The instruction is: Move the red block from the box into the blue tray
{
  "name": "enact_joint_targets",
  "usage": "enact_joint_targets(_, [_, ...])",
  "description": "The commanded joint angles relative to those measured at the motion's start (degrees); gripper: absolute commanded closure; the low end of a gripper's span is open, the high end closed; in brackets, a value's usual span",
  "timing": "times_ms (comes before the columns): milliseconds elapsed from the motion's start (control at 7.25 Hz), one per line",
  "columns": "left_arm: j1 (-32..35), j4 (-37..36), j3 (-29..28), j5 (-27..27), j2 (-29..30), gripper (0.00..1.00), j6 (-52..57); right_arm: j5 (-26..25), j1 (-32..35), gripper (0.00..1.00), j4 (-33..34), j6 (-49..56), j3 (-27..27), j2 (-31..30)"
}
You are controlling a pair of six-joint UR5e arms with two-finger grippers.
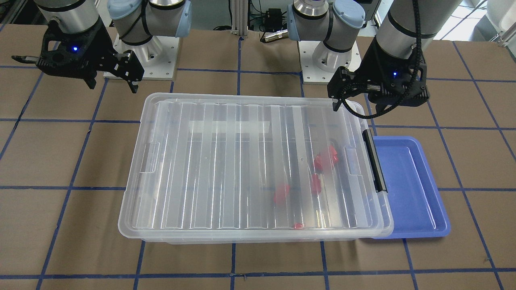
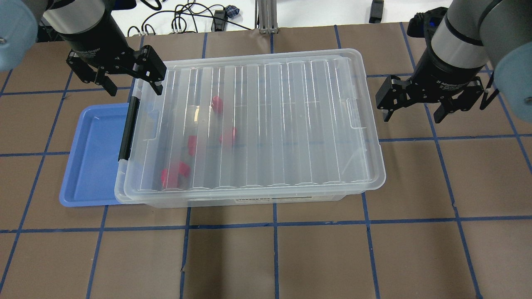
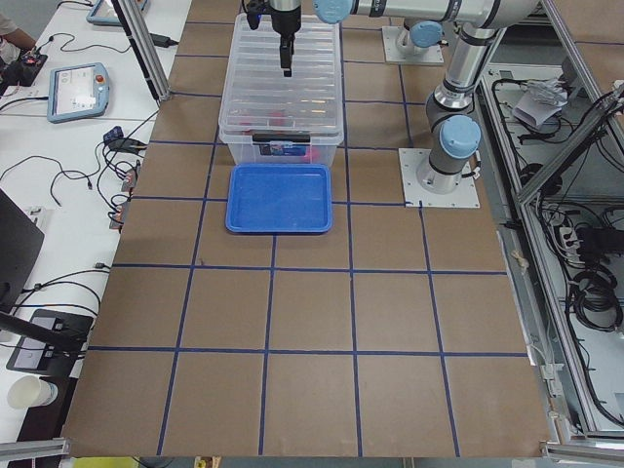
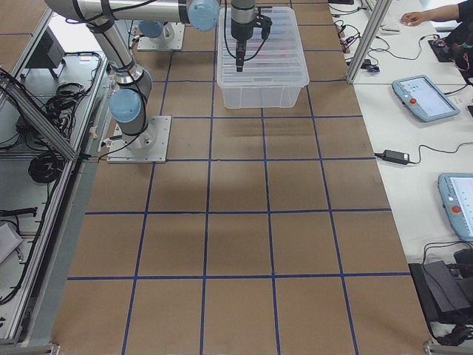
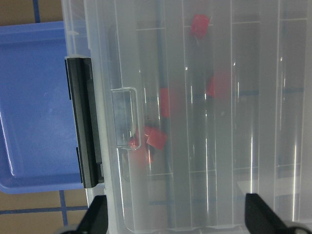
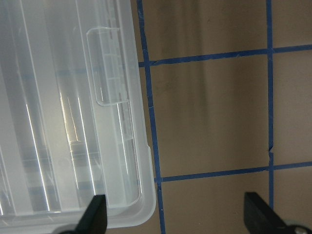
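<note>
The box point(image 2: 270, 124) sat lidded on the table point(image 2: 291, 257), its black clip handle point(image 2: 126, 128) at the end just beside the blue tray point(image 2: 89, 162). Overhead, both tools hung with fingers apart: the left tool point(image 2: 133, 86) over the handle corner, the right tool point(image 2: 412, 113) off the opposite end. Only the left wrist view brought the red blocks point(image 5: 157, 139) close, scattered inside the box near the handle — the right wrist view caught just lid corner and table
</note>
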State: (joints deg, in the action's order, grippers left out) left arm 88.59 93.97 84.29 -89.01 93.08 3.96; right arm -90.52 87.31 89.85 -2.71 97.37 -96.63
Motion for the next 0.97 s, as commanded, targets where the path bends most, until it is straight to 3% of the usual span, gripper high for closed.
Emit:
enact_joint_targets(0, [0.0,-0.01,0.0,-0.03,0.0,0.0,0.0,-0.09,0.05,0.0,-0.11,-0.27,0.09,-0.05])
enact_joint_targets(828, [0.0,0.08,0.0,-0.2,0.0,0.0,0.0,0.6,-0.74,0.0,0.41,-0.89,0.53,1.43])
